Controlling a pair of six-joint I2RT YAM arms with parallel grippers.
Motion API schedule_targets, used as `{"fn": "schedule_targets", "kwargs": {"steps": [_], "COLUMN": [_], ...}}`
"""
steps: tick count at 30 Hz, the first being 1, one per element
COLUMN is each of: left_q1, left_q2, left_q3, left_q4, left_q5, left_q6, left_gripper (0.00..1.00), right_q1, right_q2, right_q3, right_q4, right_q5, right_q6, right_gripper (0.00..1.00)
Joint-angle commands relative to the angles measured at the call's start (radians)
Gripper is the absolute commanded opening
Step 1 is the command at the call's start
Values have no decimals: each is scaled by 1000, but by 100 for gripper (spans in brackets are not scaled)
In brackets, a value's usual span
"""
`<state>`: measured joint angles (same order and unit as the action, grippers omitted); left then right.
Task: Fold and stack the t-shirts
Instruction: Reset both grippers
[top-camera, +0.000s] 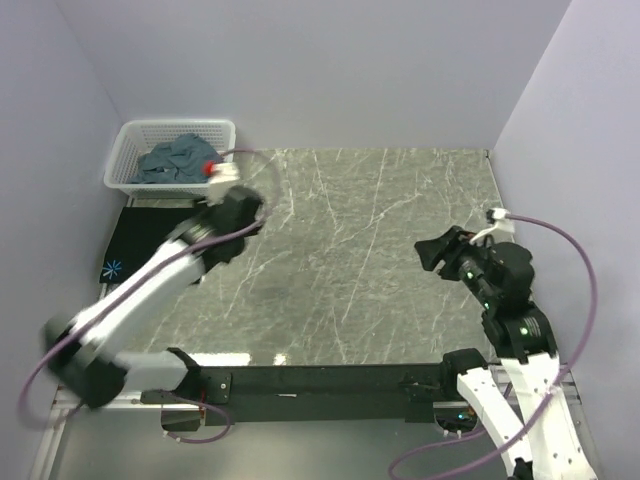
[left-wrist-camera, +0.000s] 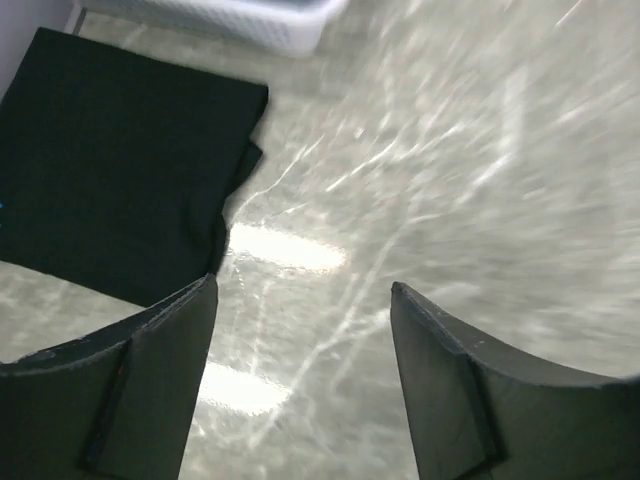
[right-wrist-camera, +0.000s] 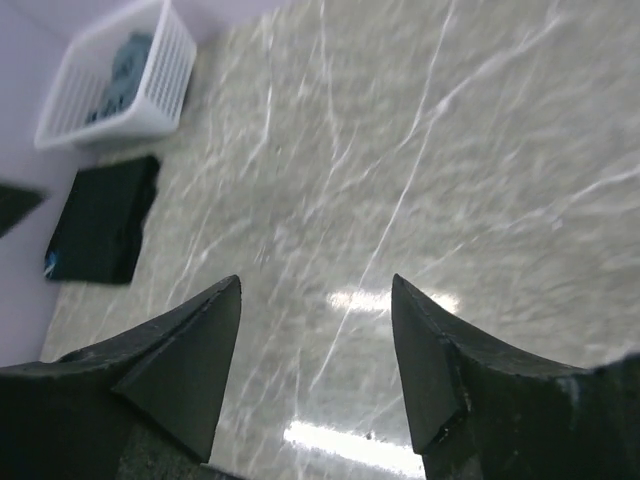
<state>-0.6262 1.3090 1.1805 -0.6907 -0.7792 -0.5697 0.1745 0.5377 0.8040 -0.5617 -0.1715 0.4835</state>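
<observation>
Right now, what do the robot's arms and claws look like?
The left arm and right arm are white with black joints. Purple cables loop off both. The left claw and right claw each have two black, wedge-shaped fingers. Green lights dot the right arm.

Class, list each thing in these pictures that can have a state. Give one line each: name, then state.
black shirt: folded, flat on the table
blue-grey shirts: crumpled, unfolded, in the basket
basket: upright, holding the blue-grey shirts
left gripper: open, empty
right gripper: open, empty
</observation>
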Motion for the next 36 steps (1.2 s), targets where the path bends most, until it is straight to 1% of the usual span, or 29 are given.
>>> {"fn": "schedule_targets", "kwargs": {"steps": [1,2,4,5,7,8,12,14,15,16,17,19,21,26,36], "left_q1": [11,13,13,13,13,13,13,13,13,13,13,13,13,14,28], "left_q2": [-268,-400,-520,-625,-713,-788,-933,-1019,-1046,-1077,-1132,-1191,-1215,-1217,-1171], "left_q3": [-88,-128,-174,-183,-211,-219,-266,-333,-363,-424,-450,-505,-525,-519,-524], "left_q4": [-46,-53,-59,-66,-69,-64,-40,-14,25,55,81,141,172,117,131], "left_q5": [90,84,55,49,40,25,-35,-80,-106,-104,-97,-68,-54,-132,-111], "left_q6": [-101,-104,-105,-101,-73,-59,-42,-42,-41,-26,5,-5,16,-36,-38], "left_gripper": [76,81,89,96,99,99,99,99,99,99,99,99,99,99,99], "right_q1": [6,6,6,6,8,8,8,10,10,10,10,11,10,11,13], "right_q2": [-56,-67,-106,-120,-171,-188,-293,-320,-327,-344,-354,-380,-400,-415,-466], "right_q3": [92,98,100,95,66,54,-29,-54,-72,-80,-88,-106,-117,-126,-141], "right_q4": [-73,-81,-81,-81,-67,-55,-7,12,19,22,32,42,42,62,74], "right_q5": [150,170,227,242,300,312,368,374,377,376,375,385,395,379,359], "right_q6": [-60,-81,-112,-118,-135,-141,-149,-158,-161,-164,-167,-169,-168,-169,-171], "right_gripper": [69,70,72,75,80,82,91,92,92,92,92,92,92,93,93]}}
